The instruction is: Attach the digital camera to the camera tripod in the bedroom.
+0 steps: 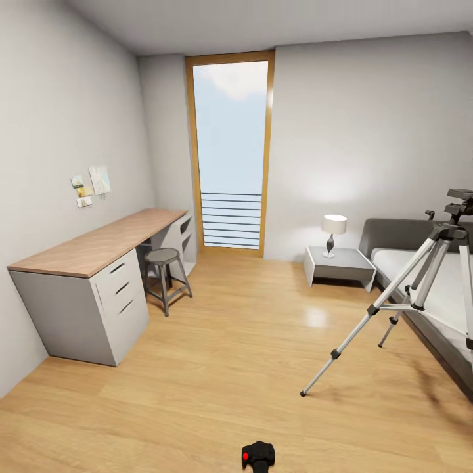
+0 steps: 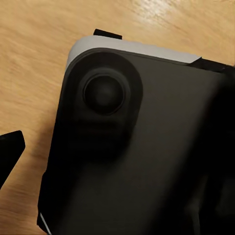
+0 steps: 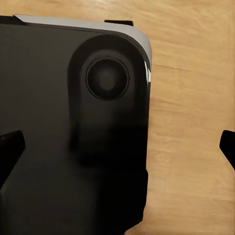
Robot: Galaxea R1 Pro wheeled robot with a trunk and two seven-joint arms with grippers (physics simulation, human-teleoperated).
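The digital camera [image 1: 257,454], small and black with a red dot on top, sits at the bottom edge of the head view, low on the wood floor just in front of me. The camera tripod [image 1: 452,231] stands at the right beside the bed, silver legs spread, its black head [image 1: 460,209] bare. In the right wrist view my right gripper [image 3: 117,149] is open, dark fingertips [image 3: 10,152] at both picture edges. My left gripper [image 2: 117,156] looks open, with one fingertip [image 2: 10,152] showing at the edge. Both hang over my own black base [image 2: 127,147], holding nothing.
A wood-topped desk [image 1: 98,246] with drawers runs along the left wall, a metal stool [image 1: 164,266] beside it. A tall window [image 1: 230,154] is ahead. The nightstand [image 1: 338,266] with a lamp and the grey bed [image 1: 433,289] stand at the right. Open wood floor [image 1: 230,355] lies between.
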